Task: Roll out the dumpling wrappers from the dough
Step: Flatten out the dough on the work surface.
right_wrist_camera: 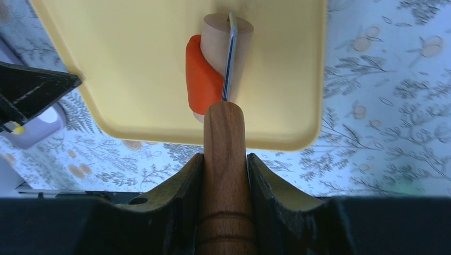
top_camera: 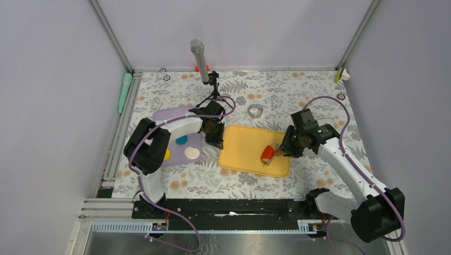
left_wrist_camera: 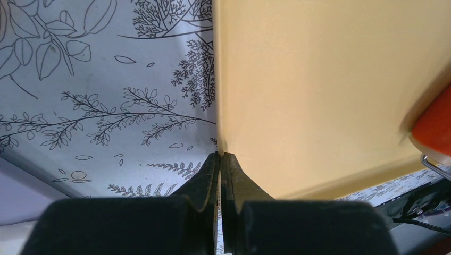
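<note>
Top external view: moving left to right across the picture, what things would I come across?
Mint-green tool → purple tray → left gripper → yellow tray → red dough → right gripper, holding a wooden roller.

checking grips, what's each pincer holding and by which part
Right pincer grips the roller by its wooden handle. Left pincer is shut at the tray's edge; a hold cannot be told.

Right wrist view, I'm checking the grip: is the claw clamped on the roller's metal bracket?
No, the right claw grips the roller by its wooden handle, with the metal bracket beyond its fingertips.
</note>
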Tool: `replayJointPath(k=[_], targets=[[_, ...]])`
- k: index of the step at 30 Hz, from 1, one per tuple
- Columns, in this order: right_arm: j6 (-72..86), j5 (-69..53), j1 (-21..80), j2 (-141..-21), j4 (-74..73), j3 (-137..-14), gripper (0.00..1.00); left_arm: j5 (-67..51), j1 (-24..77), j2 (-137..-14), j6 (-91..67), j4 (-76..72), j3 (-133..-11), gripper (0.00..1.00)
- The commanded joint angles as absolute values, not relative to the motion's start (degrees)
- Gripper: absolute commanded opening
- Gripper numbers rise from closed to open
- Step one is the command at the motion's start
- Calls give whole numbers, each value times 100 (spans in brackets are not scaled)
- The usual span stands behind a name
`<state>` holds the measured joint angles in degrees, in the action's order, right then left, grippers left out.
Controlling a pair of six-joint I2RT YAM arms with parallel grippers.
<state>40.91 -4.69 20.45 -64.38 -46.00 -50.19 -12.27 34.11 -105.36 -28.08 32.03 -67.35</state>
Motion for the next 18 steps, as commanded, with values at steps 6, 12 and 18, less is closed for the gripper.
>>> replayJointPath(k=[6,12,18], targets=[[3932,637,1945,-6435,-5989,-4764,0,-992,3355,-10380,-2654,3271,-6609,0],[3893,430,1942,-6597,-5721,-4923,0,-1019,3353,-10347,-2659,3261,-6576,0],[3841,45,2039,-6813,-5608,-5638,0,-1046,3357,-10353,-2672,3252,-6591,0]])
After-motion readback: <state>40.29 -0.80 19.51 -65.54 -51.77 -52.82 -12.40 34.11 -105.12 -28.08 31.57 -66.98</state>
